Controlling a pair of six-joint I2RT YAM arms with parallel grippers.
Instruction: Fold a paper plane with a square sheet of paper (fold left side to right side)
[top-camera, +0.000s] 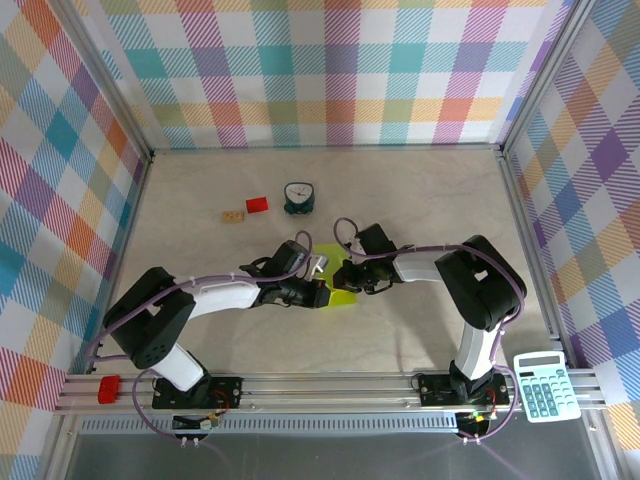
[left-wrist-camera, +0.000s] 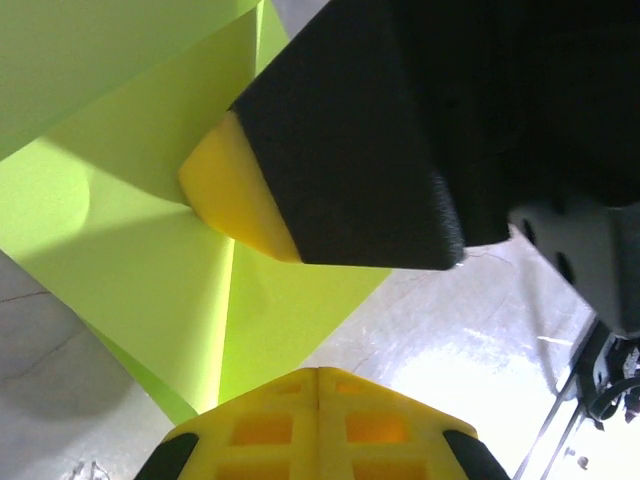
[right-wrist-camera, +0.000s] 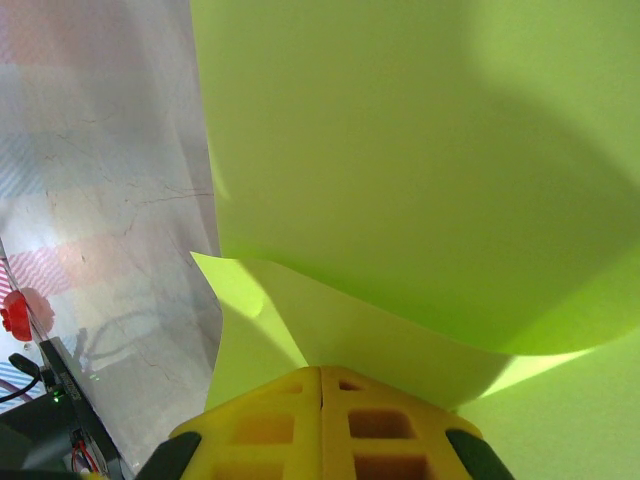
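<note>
Well nearer than the small teal clock (top-camera: 298, 197), toward the arm bases: left gripper (left-wrist-camera: 318, 375), jaws pressed fully together, low over the square sheet of paper (top-camera: 343, 298); cannot tell whether pinching it. Just beyond, short of the clock: right gripper (right-wrist-camera: 320, 372), fingers meeting, seemingly nipping a curled-up flap. Likely mid-fold. Risks: pulling at cross purposes, so tearing or skewing the crease; releasing early, so losing the flap. Left of the clock: small red block (top-camera: 257, 205), well apart from the paper.

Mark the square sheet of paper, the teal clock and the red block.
square sheet of paper (right-wrist-camera: 400, 150): right wrist view, its lifted flap.
teal clock (top-camera: 298, 197): top view, its face.
red block (top-camera: 257, 205): top view, its top.
</note>
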